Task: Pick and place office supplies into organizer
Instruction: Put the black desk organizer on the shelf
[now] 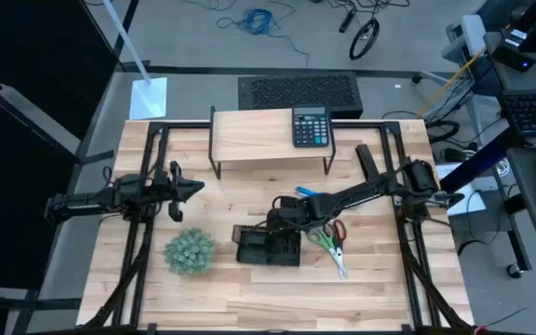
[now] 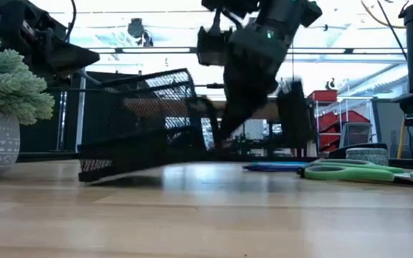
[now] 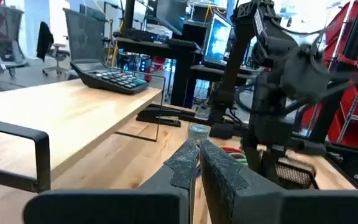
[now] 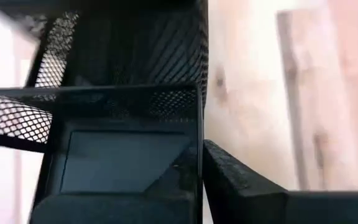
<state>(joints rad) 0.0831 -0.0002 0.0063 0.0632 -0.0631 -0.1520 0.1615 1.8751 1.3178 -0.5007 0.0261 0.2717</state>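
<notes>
The right gripper [image 1: 285, 220] has its fingers clamped on the organizer [image 1: 268, 246] wall mid-worktop, tilting it. The left gripper [image 1: 194, 187] waits closed near the left edge.

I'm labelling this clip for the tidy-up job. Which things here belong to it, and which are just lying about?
Part of the job:
- black mesh organizer, tilted, one end off the table
- green-handled scissors
- red-handled scissors
- blue pens
- right gripper at the organizer

Just lying about:
- fuzzy green ball plant
- black calculator
- light wooden riser shelf
- left gripper, waiting aside
</notes>
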